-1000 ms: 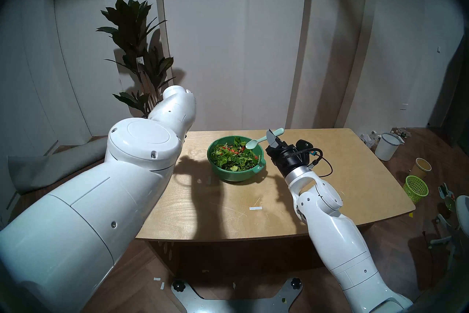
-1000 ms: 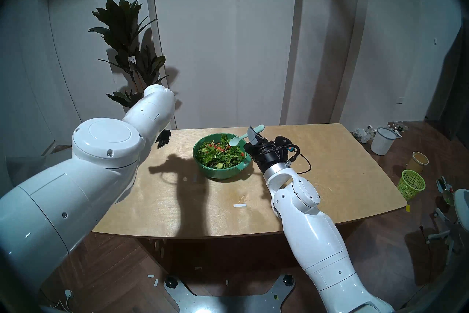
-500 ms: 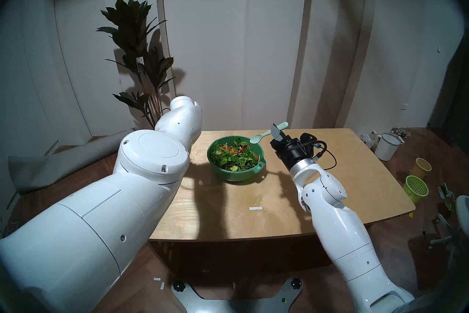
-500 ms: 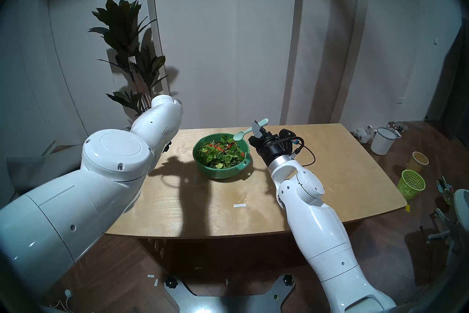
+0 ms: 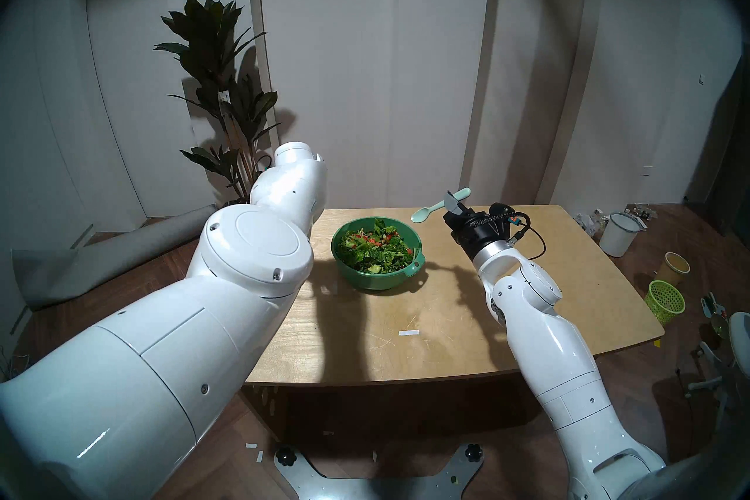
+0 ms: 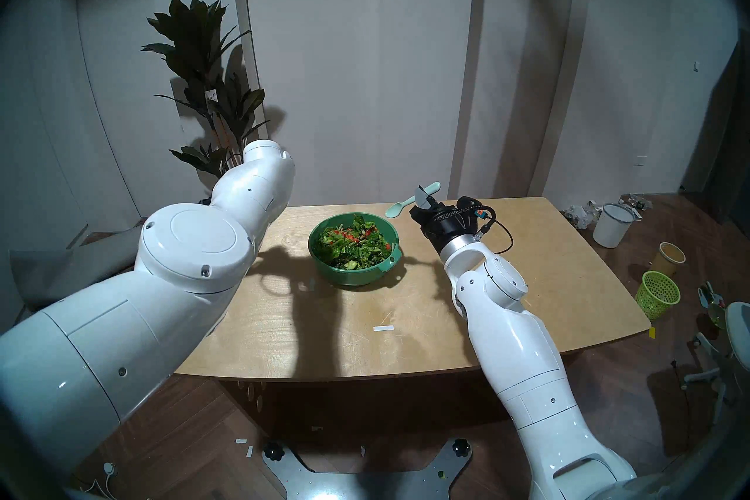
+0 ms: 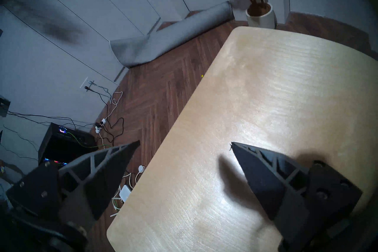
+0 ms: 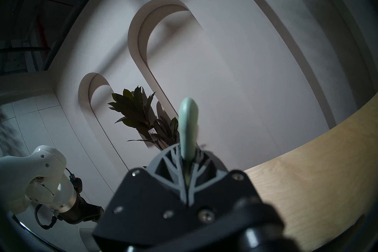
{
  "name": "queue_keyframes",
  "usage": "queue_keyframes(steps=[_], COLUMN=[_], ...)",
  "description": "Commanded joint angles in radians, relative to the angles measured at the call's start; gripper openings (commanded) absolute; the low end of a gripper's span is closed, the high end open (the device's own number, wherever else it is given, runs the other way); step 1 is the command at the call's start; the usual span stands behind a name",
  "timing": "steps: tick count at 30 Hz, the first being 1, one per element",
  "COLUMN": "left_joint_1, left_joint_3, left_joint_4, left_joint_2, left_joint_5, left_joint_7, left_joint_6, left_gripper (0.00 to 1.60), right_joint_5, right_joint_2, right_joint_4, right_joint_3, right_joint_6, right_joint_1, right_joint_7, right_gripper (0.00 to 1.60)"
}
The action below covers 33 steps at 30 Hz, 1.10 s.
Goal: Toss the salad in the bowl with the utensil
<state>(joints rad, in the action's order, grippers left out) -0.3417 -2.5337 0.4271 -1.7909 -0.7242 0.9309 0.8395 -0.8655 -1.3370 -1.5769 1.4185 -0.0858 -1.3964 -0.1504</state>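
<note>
The bowl (image 5: 377, 278) is round, deep and green, with a small tab handle on one side. It sits on the table, full of salad (image 5: 373, 249): chopped green leaves with little red bits. The spoon (image 5: 430, 209) is pale green, long and thin. It hangs in the air beside the bowl, tilted, its head lower than its handle

From the head views my left arm (image 5: 251, 251) hides its own gripper and the table's (image 5: 446, 304) left edge. On my right wrist view, the gripper body blocks the spoon's (image 8: 188, 122) bowl end; only its handle tip shows.
</note>
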Motion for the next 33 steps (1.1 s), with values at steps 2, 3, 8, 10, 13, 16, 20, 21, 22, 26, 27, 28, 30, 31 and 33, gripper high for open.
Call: queue_keyframes(steps=[2, 3, 8, 10, 13, 16, 20, 21, 22, 26, 27, 28, 30, 31, 33], left_joint_1=[0.035, 0.034, 0.02, 0.016, 0.011, 0.006, -0.001, -0.004, -0.005, -0.012, -0.014, -0.016, -0.02, -0.022, -0.025], left_joint_3=[0.035, 0.035, 0.037, 0.036, 0.029, 0.021, 0.014, 0.012, 0.011, 0.007, 0.006, 0.005, 0.003, 0.002, 0.0], left_joint_4=[0.054, 0.061, 0.089, 0.101, 0.12, 0.138, 0.155, 0.161, 0.164, 0.18, 0.185, 0.188, 0.196, 0.198, 0.205], left_joint_2=[0.019, 0.025, 0.049, 0.059, 0.073, 0.089, 0.1, 0.102, 0.103, 0.108, 0.11, 0.111, 0.112, 0.112, 0.113], left_joint_5=[-0.021, -0.02, -0.02, -0.017, -0.009, 0.0, 0.009, 0.012, 0.013, 0.027, 0.032, 0.036, 0.047, 0.051, 0.061], left_joint_7=[-0.002, -0.004, -0.01, -0.014, -0.028, -0.05, -0.079, -0.089, -0.095, -0.127, -0.136, -0.142, -0.161, -0.167, -0.185], left_joint_6=[-0.04, -0.044, -0.063, -0.07, -0.082, -0.092, -0.104, -0.108, -0.11, -0.122, -0.125, -0.127, -0.133, -0.135, -0.14], left_gripper=[1.6, 1.6, 1.6, 1.6, 1.6, 1.6, 1.6, 1.6, 1.6, 1.6, 1.6, 1.6, 1.6, 1.6, 1.6], right_joint_5=[-0.01, -0.01, -0.015, -0.017, -0.019, -0.022, -0.024, -0.025, -0.025, -0.024, -0.024, -0.024, -0.024, -0.024, -0.023], right_joint_2=[-0.002, -0.002, -0.002, -0.002, -0.004, -0.006, -0.011, -0.012, -0.013, -0.016, -0.017, -0.018, -0.022, -0.024, -0.027], right_joint_4=[0.023, 0.031, 0.072, 0.088, 0.115, 0.139, 0.167, 0.176, 0.181, 0.208, 0.216, 0.222, 0.236, 0.241, 0.257], right_joint_3=[0.008, 0.008, 0.009, 0.008, 0.007, 0.004, 0.001, 0.0, -0.001, -0.008, -0.011, -0.013, -0.021, -0.024, -0.033], right_joint_6=[-0.02, -0.024, -0.045, -0.054, -0.067, -0.08, -0.096, -0.101, -0.105, -0.123, -0.127, -0.131, -0.14, -0.144, -0.152], right_joint_1=[0.063, 0.066, 0.085, 0.095, 0.111, 0.127, 0.15, 0.158, 0.163, 0.188, 0.195, 0.2, 0.214, 0.219, 0.231], right_joint_7=[0.003, 0.004, 0.006, 0.007, 0.008, 0.008, 0.008, 0.008, 0.008, 0.008, 0.007, 0.007, 0.007, 0.007, 0.007], right_gripper=[0.0, 0.0, 0.0, 0.0, 0.0, 0.0, 0.0, 0.0, 0.0, 0.0, 0.0, 0.0, 0.0, 0.0, 0.0])
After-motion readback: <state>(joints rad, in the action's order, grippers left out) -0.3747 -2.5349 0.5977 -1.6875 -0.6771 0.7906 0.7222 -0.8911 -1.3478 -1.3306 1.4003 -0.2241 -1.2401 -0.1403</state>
